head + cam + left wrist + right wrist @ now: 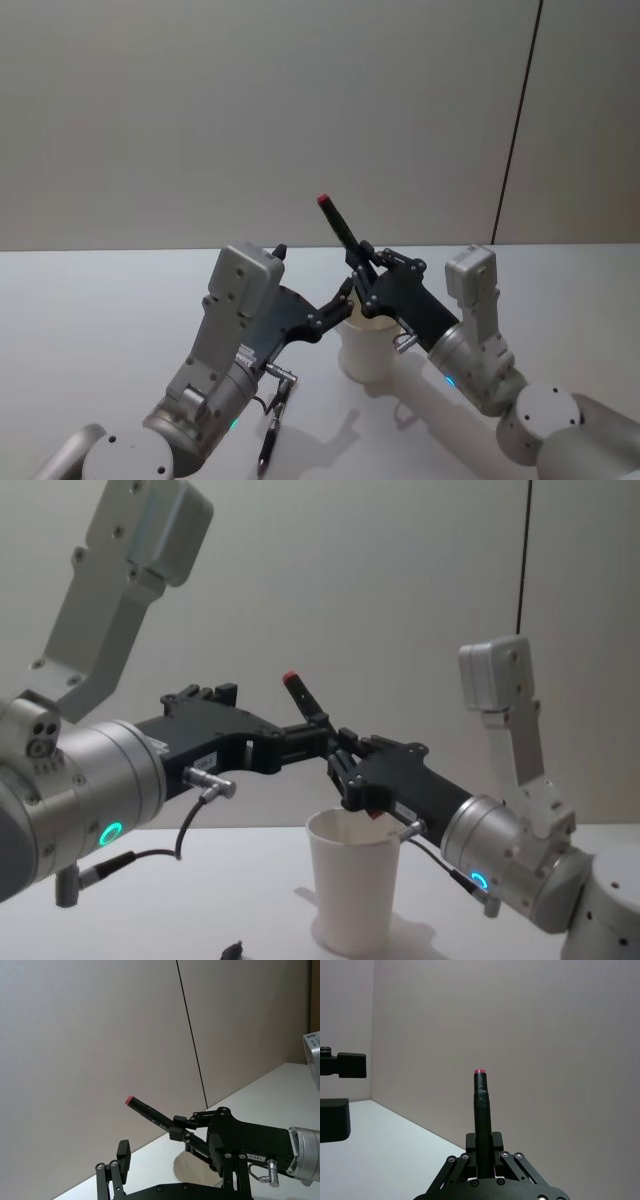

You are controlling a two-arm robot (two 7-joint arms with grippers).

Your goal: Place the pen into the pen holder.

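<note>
Left of the cup [368, 355], just above its rim, the left hand [343, 300] hangs with its fingers apart and nothing between them. Probably standing by to steady the cup, or just keeping out of the way; it touches neither cup nor pen. Lower on the counter [100, 300], left of the cup and nearer the robot, lies a slim dark thing [268, 440]; cable or pen, cannot tell.

Above the cup mouth is the pen [338, 225]: black barrel, red end up, tilted so that end leans up and left of the cup. Its lower end is hidden behind the hand, so can't say whether it is inside the rim yet.

Just above the cup, coming in from its right, the right hand [362, 272] is clamped on the pen low on the barrel. That grip leaves the long part free and points the bottom toward the opening, so the drop looks close. The tilt may want easing first, or the pen could catch the rim.

Writing: small pale print on the pen barrel and a small label on the right hand's body, both too small to read. The cup is plain white.
</note>
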